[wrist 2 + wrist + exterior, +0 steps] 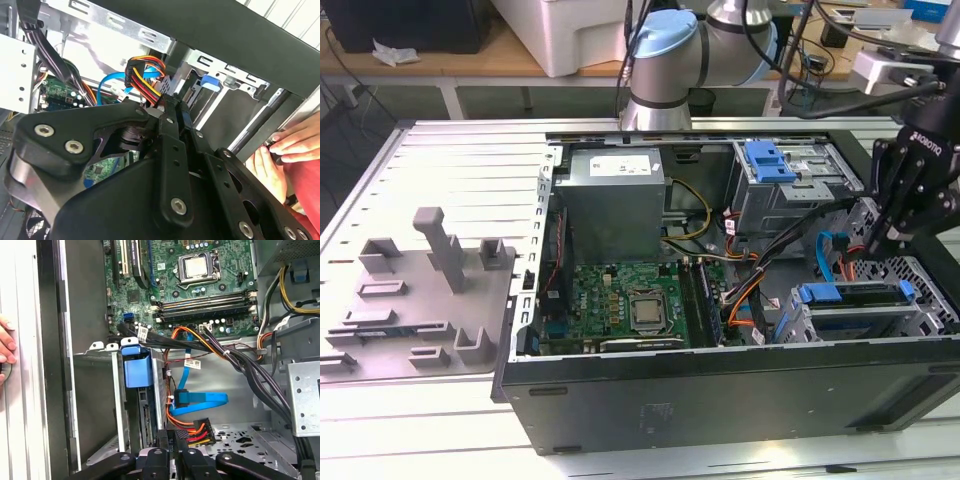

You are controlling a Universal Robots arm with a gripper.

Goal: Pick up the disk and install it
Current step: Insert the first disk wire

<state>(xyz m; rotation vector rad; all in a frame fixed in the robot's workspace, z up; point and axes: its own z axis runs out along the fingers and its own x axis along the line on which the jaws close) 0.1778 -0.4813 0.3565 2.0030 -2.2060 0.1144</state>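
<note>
In the exterior view the claw [876, 240], narrow and seemingly holding something thin, is hovering near the disk [855, 296], which is sitting in the drive cage [932, 318]. In the first wrist view, installing is seemingly ending; any final push is calling for clearing the cables [192, 429]

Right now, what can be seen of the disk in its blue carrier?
The disk sits slotted in the grey metal cage at the open case's front corner, on the exterior view's right. Mostly its blue plastic carrier shows: a long rail with raised ends in the exterior view, and what looks like its end tab in the first wrist view. The metal body is largely hidden by the cage. The gripper hangs just above it, not visibly touching. A blue flat cable lies beside it.
</note>
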